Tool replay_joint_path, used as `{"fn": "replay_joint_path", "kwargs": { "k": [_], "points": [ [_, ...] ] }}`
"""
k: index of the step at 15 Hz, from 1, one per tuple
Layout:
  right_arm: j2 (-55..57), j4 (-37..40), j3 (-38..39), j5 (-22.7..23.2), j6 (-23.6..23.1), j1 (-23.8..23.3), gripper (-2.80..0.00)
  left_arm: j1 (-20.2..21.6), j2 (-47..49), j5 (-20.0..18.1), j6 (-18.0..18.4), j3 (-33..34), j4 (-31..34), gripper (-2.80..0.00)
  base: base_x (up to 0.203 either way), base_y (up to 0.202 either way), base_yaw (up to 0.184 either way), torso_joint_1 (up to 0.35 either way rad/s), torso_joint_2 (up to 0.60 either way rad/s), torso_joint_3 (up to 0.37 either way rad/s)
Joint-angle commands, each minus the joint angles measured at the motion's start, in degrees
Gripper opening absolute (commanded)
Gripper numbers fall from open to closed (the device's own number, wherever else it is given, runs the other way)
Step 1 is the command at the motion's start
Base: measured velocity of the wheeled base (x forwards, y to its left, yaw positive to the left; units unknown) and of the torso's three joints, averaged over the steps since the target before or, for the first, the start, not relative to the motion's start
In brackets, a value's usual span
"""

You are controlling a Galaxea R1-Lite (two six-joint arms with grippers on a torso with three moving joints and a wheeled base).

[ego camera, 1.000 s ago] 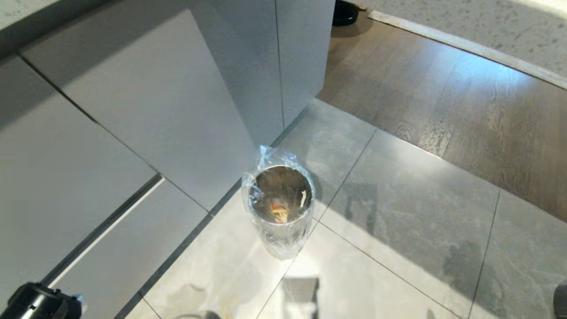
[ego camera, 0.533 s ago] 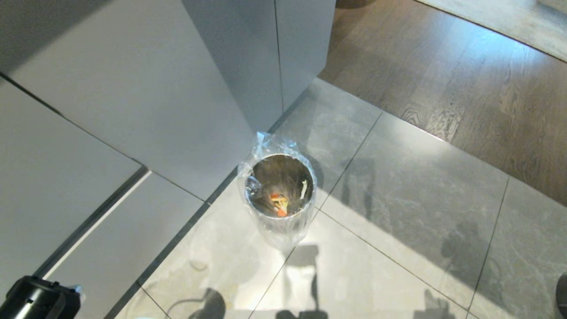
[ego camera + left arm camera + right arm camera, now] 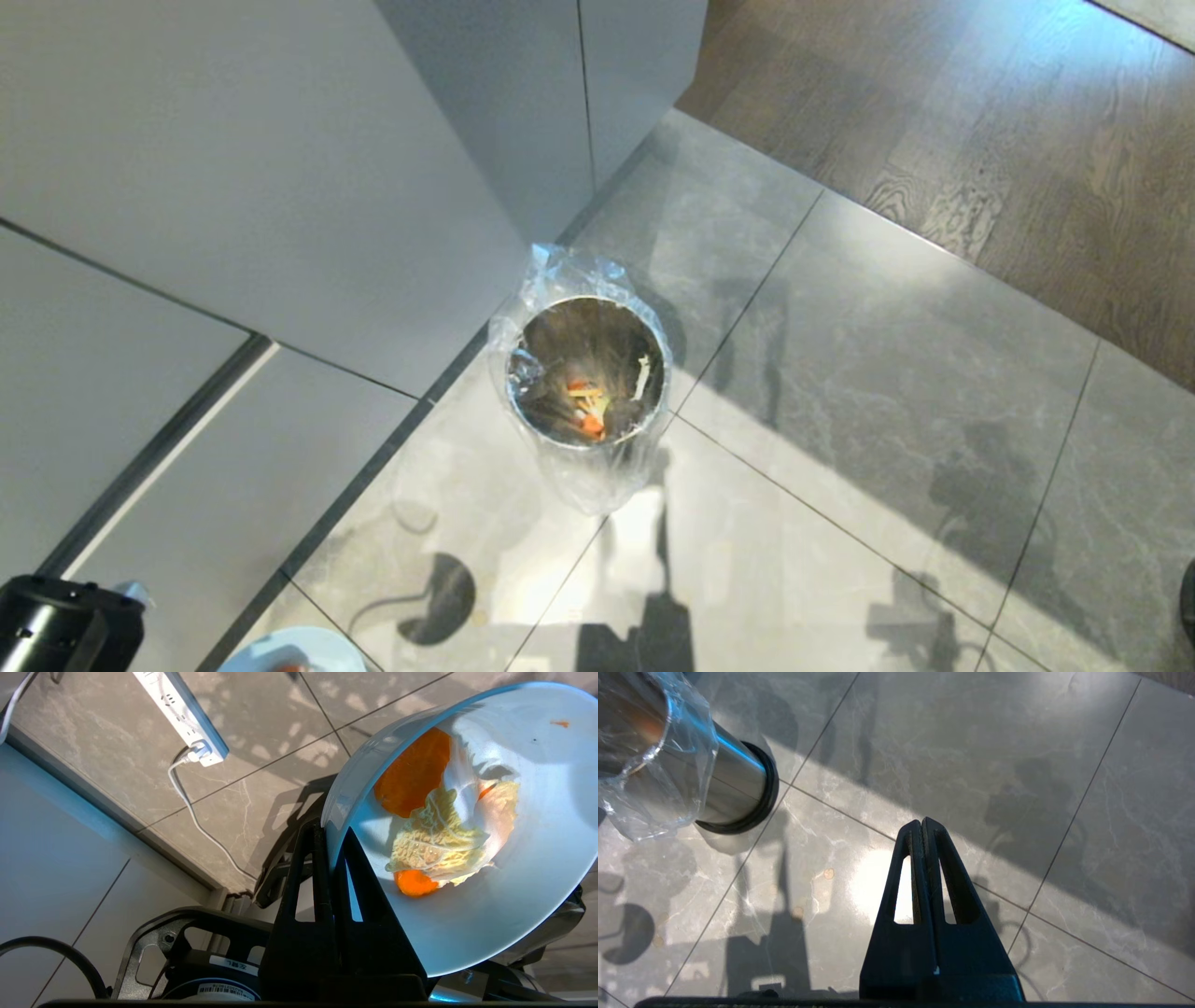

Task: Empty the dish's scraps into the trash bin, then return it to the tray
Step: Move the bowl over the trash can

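Observation:
The pale blue-white dish [image 3: 514,896] is tilted, and my left gripper [image 3: 329,833] is shut on its rim, one finger inside and one outside. In the dish lie the scraps [image 3: 434,844]: orange carrot slices and a pale crinkled leaf. The dish's edge [image 3: 308,649] shows at the bottom left of the head view, beside my left arm [image 3: 56,630]. The steel trash bin [image 3: 586,373] with its clear liner stands on the floor ahead and to the right of the dish, with some scraps [image 3: 590,411] at its bottom. My right gripper [image 3: 922,822] hangs shut and empty over the tiles near the trash bin [image 3: 733,779]. The tray is out of view.
Grey cabinet fronts [image 3: 280,187] rise close behind and left of the bin. A white power strip [image 3: 182,714] with a cable lies on the tiles by the cabinet's foot. Wooden flooring [image 3: 980,121] begins at the far right.
The head view has tipped downward, so the bin sits higher in the picture. The dish's edge has come into sight at the bottom left.

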Motion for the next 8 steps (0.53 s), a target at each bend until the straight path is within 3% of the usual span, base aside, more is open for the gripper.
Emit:
{"fn": "replay_joint_path", "kwargs": {
  "k": [1, 8],
  "points": [
    [0.06, 0.00, 0.00, -0.02, 0.04, 0.01, -2.80, -0.01, -3.91, 0.11, -0.32, 1.29, 0.03, -2.80, 0.000, 0.000, 0.000, 0.007, 0.00, -0.190],
    [-0.02, 0.00, 0.00, -0.02, 0.05, 0.01, -2.80, -0.02, -6.90, 0.21, -0.17, 3.00, 0.03, -2.80, 0.000, 0.000, 0.000, 0.001, 0.00, -0.197]
  ]
}}
